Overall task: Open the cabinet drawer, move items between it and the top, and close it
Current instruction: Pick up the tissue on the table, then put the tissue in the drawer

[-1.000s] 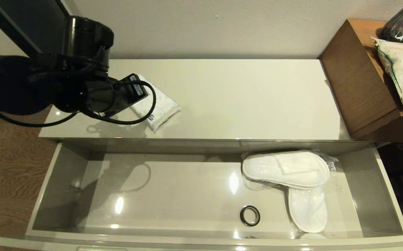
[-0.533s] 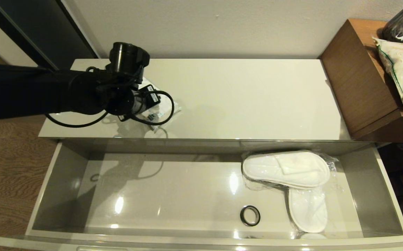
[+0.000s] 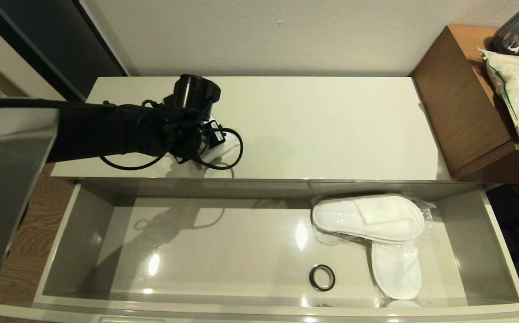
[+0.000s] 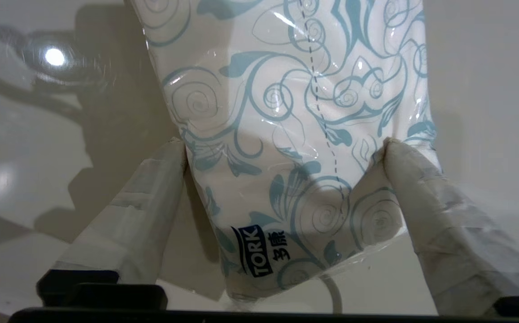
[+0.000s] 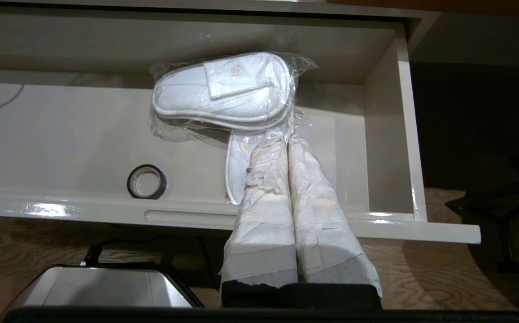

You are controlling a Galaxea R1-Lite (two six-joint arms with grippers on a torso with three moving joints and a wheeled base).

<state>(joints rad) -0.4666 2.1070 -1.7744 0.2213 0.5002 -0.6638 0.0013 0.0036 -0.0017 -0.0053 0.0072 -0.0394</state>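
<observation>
The tissue pack lies on the top, near its left front. The left gripper spans it widely, both fingertips pressing its sides. The right gripper hangs clenched before the open drawer, right of the pack.

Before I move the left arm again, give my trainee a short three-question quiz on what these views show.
1. True or false: the cabinet drawer is shut.
2. Which item sits between the left gripper jaws? A) tape roll B) tissue pack C) slippers
3. Fill in: the right gripper hangs in front of the drawer with its jaws ____.

Key:
1. False. It is pulled open, with the bagged slippers and the black tape roll inside.
2. B. The tissue pack lies on the top, both fingers pressing its sides.
3. Shut, holding nothing.
</observation>
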